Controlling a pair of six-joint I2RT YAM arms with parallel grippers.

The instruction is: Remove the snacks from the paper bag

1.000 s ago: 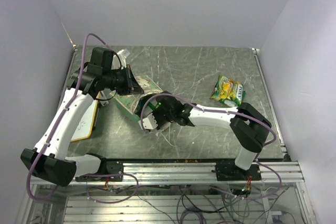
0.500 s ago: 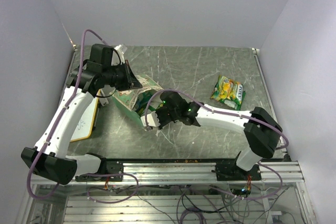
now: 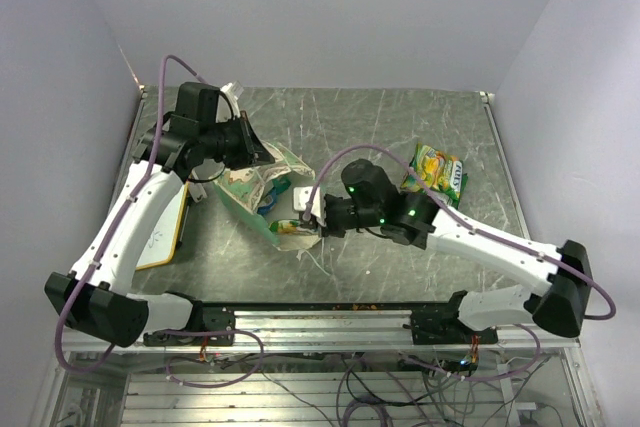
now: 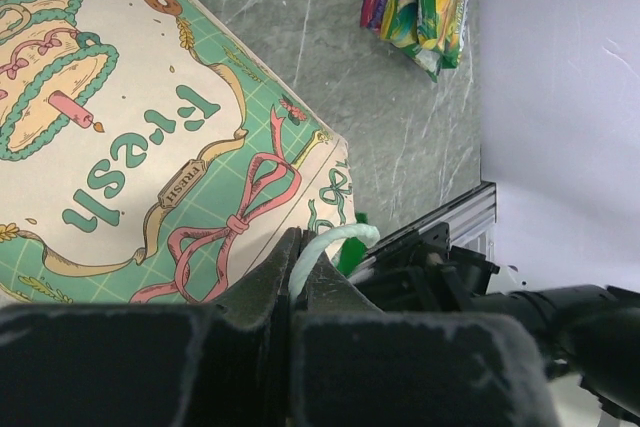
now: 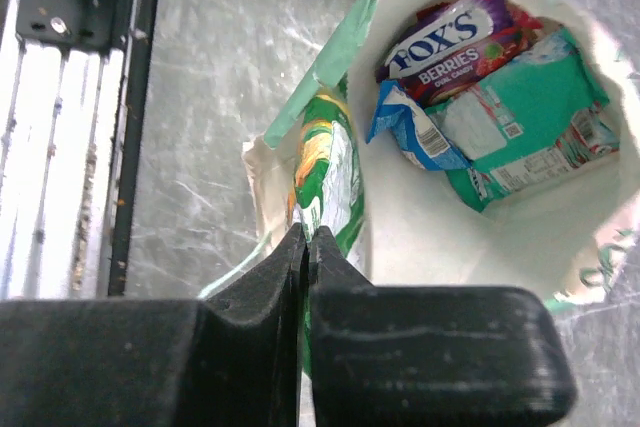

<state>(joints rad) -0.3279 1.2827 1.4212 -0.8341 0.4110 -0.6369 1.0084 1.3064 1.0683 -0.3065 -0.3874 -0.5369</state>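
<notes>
While the right pincer [image 5: 305, 237] is pinched narrow on a green-and-white crinkly foil packet [image 5: 325, 172] at the mouth of the small green printed paper bag [image 5: 400, 247], the hold looks thin. Only the packet's edge sits between the fingertips.

Risk 1: foil is slick. A fast pull could slip it free and drop it back inside.

Risk 2: the packet lies against the cream rim just beyond the fingertips. If it catches there, the pull drags the whole bag instead of the packet.

Left pincer [image 4: 300, 247] is closed on the thin white string handle [image 4: 335, 239], with the bag's printed side just ahead of it. That is the only anchor. The string is thin, so a hard tug from the right arm could slide it through the fingers or tear the paper where it attaches. In the top view the bag lies tilted between the 2 pincers, mouth towards the right one.

Deeper in, ahead and to the right of the right pincer, 3 packets overlap:
- a magenta-purple foil packet [image 5: 470, 42]
- a teal flat foil packet [image 5: 530, 117]
- a blue-and-white foil packet [image 5: 410, 132]

A jerk on the bag could spill or bury them; I can't tell which.

Several green-and-yellow and magenta-purple foil packets lie together on the grey marbled table [image 3: 380, 127], well apart from both pincers. No clash expected there.
</notes>
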